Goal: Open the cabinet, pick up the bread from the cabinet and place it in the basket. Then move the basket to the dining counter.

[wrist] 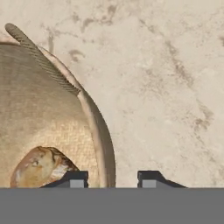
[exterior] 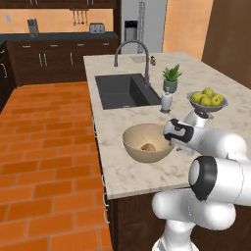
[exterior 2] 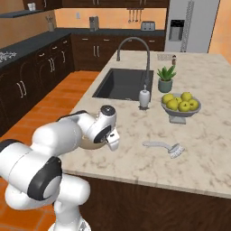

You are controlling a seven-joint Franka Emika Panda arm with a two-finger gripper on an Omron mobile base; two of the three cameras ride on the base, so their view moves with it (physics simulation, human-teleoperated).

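A: Item one, the basket (exterior: 147, 143). Location?

B: On the dining counter (exterior: 122, 171), near its front edge, well in front of the dark sink (exterior: 125, 90). Its base rests flat on the stone; that looks like a delivered position.

A: Contents?

B: One bread (exterior: 147, 146), golden-brown, lying low on the woven floor of the bowl. In the hand view the bread (wrist: 41, 166) sits just inside the wall, so it cannot roll out.

A: Item two, the pincer (wrist: 113, 179).

B: Parked at the basket's rim on the side toward the fruit dish (exterior: 208, 100). The two tips stand a moderate way apart, one inside the wall, one outside, straddling the rim (wrist: 103, 144). I see a gap on each side, so nothing is clamped; I judge it a grip being let go.

A: Why the rim?

B: The bowl is too wide to span, so the wall is the only pinchable part.

A: Other stock?

B: A soap bottle (exterior 2: 144, 97) and a potted plant (exterior 2: 165, 79) by the sink's near right corner, a dish brush (exterior 2: 164, 147) lying apart toward the right edge.

A: Outstanding?

B: By my reading, only lifting clear without tipping the rim.
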